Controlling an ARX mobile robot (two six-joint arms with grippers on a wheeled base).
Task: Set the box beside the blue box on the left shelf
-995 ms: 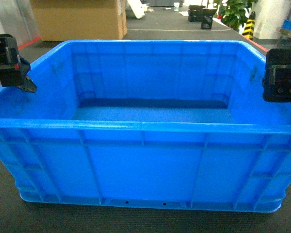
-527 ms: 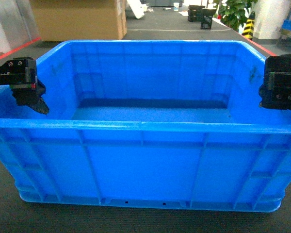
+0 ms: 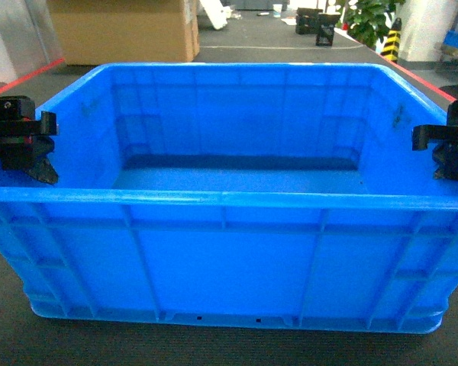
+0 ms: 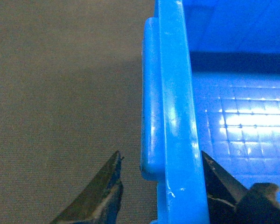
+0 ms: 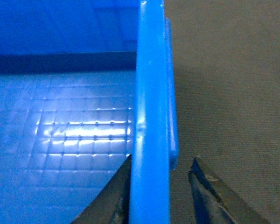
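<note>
Both grippers straddle the crate's side rims. On my left, the left gripper [image 4: 161,186] stands spread, one finger [image 4: 100,193] outside over the carpet [image 4: 60,93], the other inside, rim between. The blue crate [image 3: 229,259] sits on dark carpet, a cardboard box [image 3: 122,30] behind it. The right gripper [image 5: 161,196] likewise stands parted astride the right rim.

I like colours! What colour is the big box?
Bright blue all over, the box. The head view shows it best.
</note>
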